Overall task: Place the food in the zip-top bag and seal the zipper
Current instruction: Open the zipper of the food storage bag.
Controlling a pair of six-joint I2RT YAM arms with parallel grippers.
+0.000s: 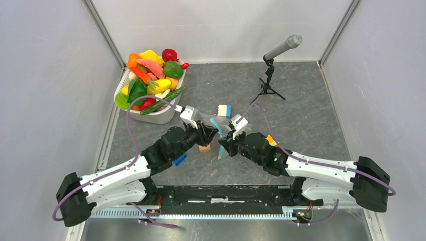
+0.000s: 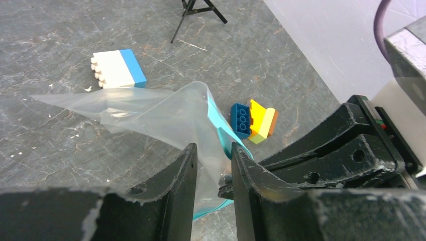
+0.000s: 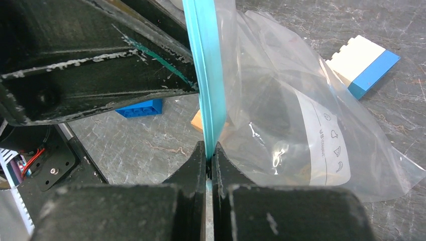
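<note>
Food (image 1: 150,75) sits piled in the tub (image 1: 166,118), far left. Left gripper (image 2: 213,150) straddles the empty bag (image 2: 166,115) mid-table, jaws part-open, nothing pinched. Right gripper (image 3: 211,159) clamps the zipper (image 3: 206,75). Best now: left pinches one lip, peels the mouth wide.

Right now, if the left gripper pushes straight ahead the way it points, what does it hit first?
The zip-top bag: its clear film lies inside the left gripper and spreads out ahead of it. Beyond that, probably the white-and-blue block; depth is unclear.
</note>
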